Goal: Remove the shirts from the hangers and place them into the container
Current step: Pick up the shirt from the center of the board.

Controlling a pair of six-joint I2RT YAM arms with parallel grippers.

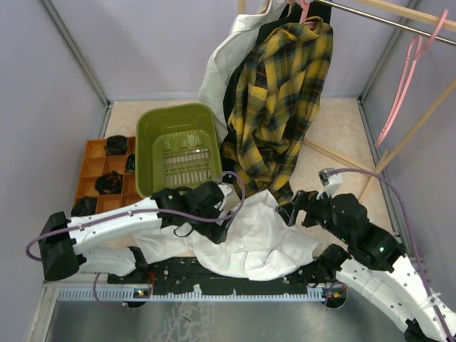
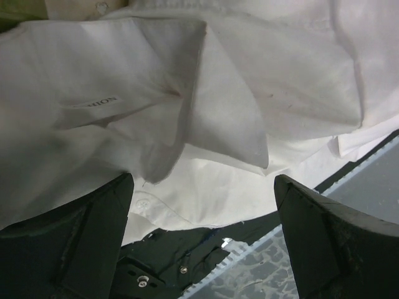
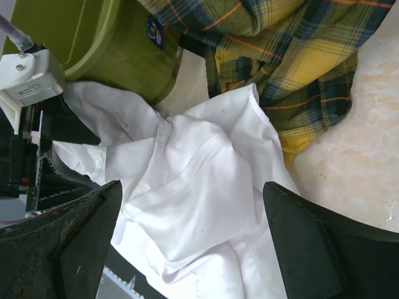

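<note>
Top external: left gripper [image 1: 219,217], right gripper [image 1: 294,209] wide-jawed over white shirt [image 1: 258,244].

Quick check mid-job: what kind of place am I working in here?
Probably a walled lab test booth, not a home: plain panel walls box in the table, a plaid shirt hangs by a rail, and a green tub sits beside an orange tray.

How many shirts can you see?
4. A white shirt lies crumpled at the front of the table; a yellow plaid shirt, a black shirt mostly hidden behind it, and a cream shirt hang at the back. More could be hidden.
</note>
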